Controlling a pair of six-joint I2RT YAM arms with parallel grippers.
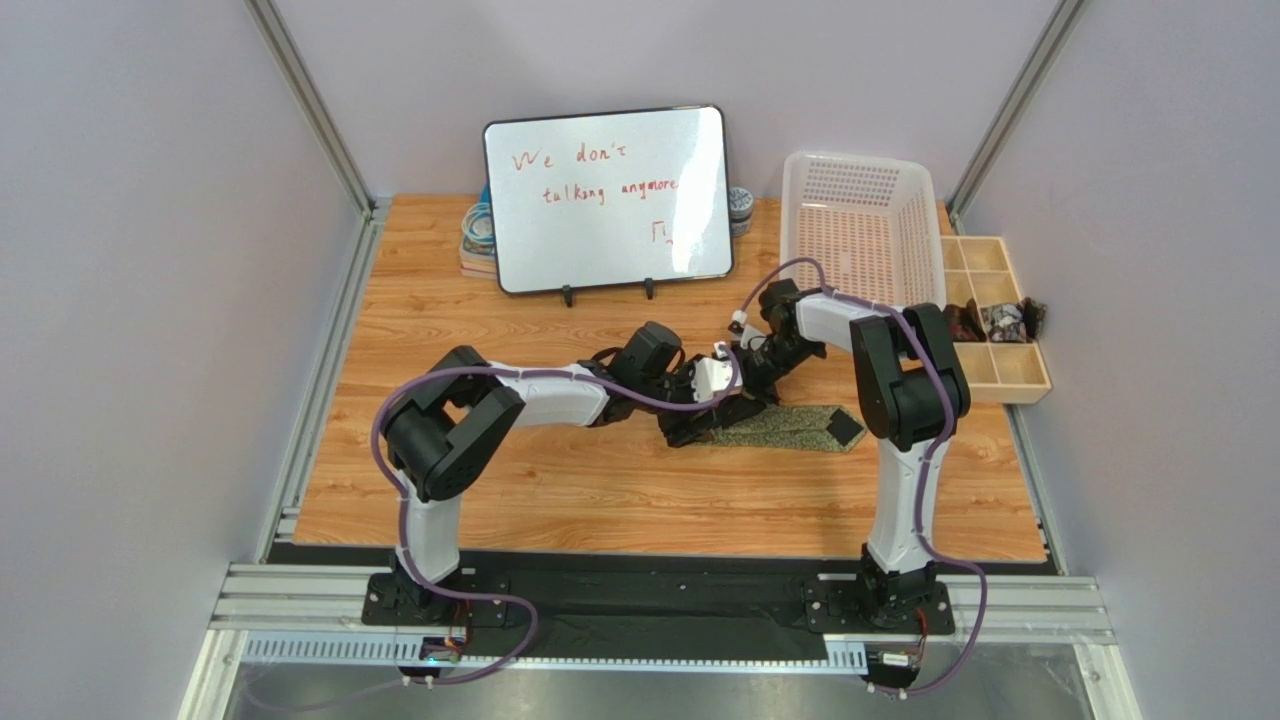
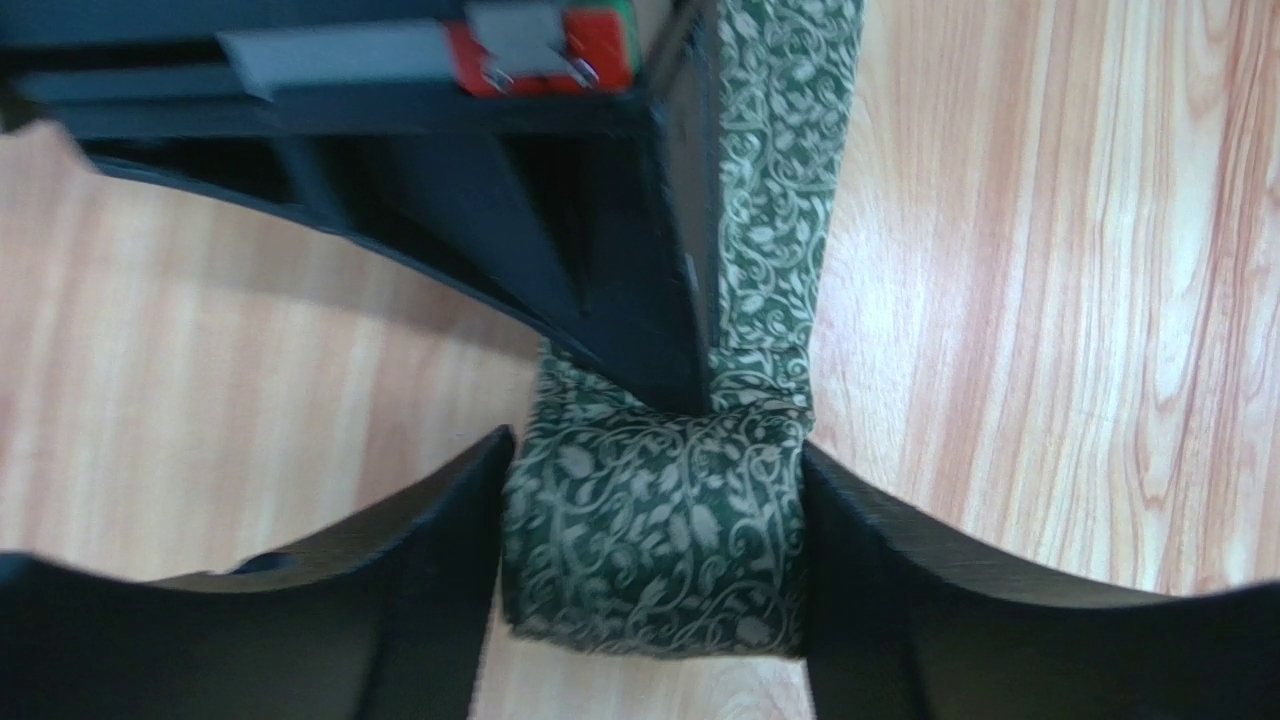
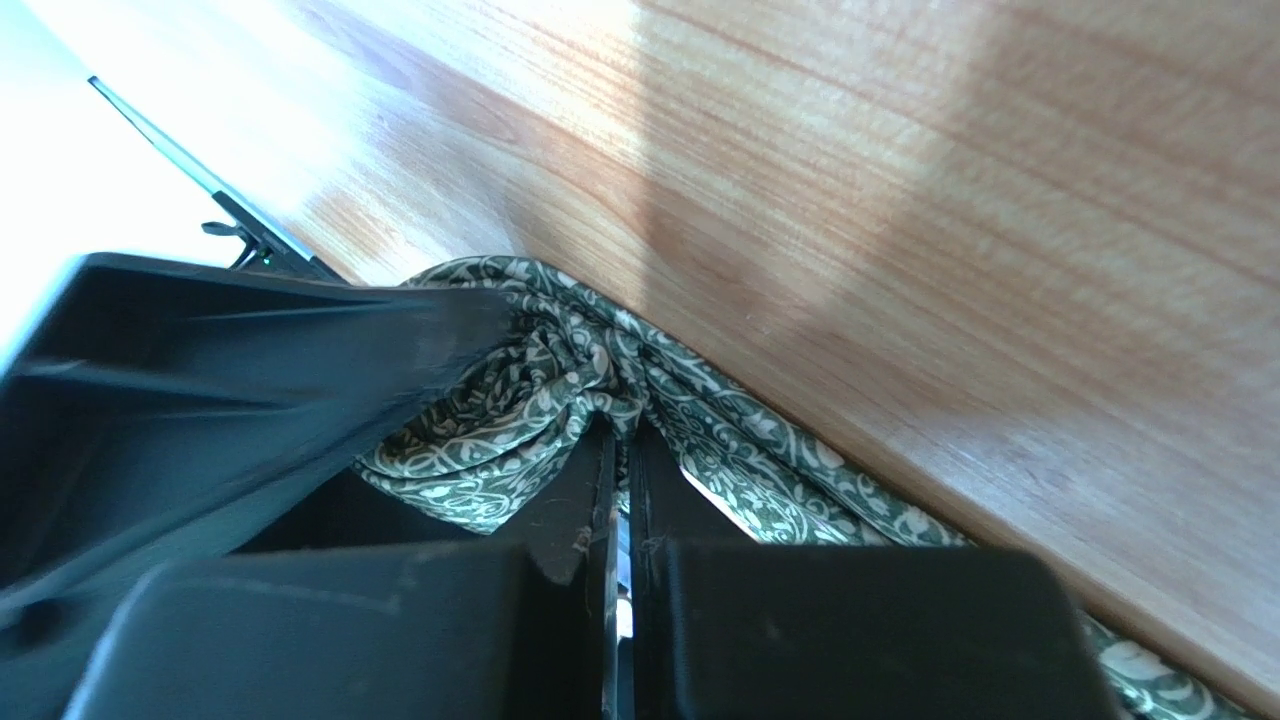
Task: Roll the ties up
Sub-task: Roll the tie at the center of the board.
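A short roll of the tie is held by the left claw and pinched by the closed right claw, while the rest is left unrolled.

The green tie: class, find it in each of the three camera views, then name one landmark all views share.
Top external: the tie lies flat mid-table, slightly right of centre.
Left wrist: the tie, rolled, sits bottom centre between the left gripper fingers; its strip runs upward.
Right wrist: the tie bunches at centre, pinched in the right gripper and its shut jaws.
Shared landmark: the wood-grain tabletop.
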